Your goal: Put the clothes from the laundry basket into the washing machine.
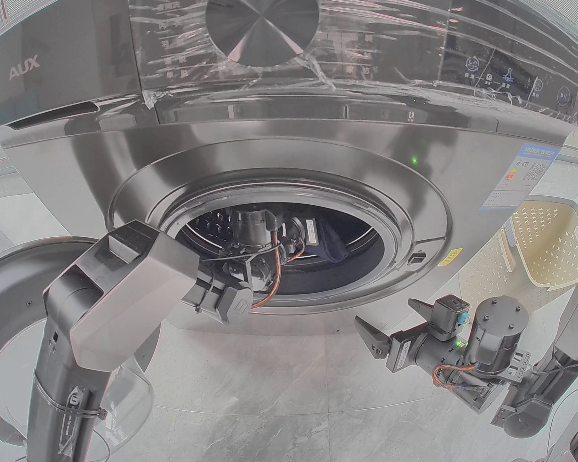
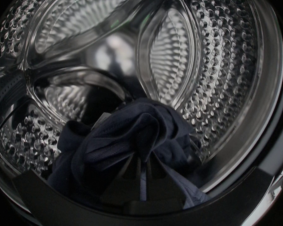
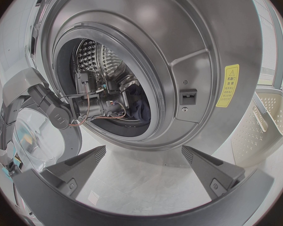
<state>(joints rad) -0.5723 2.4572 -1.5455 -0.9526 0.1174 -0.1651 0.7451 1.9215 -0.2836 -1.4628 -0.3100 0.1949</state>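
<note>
A dark navy garment (image 2: 122, 138) lies low in the steel drum (image 2: 217, 47) of the washing machine (image 1: 340, 155). It also shows as a dark fold behind the door opening (image 1: 331, 246) (image 3: 142, 106). My left arm reaches through the opening, and my left gripper (image 2: 143, 170) is shut on a fold of that garment, the cloth bunched over its fingers. My right gripper (image 1: 386, 319) (image 3: 144, 164) hangs open and empty outside the machine, below and to the right of the opening. The cream laundry basket (image 1: 552, 245) (image 3: 267, 123) stands to the right of the machine; its inside is partly in view.
The round washer door (image 1: 19, 328) (image 3: 37, 135) stands swung open on the left, close beside my left arm. Grey tiled floor (image 1: 289, 393) lies free in front of the machine, between the two arms.
</note>
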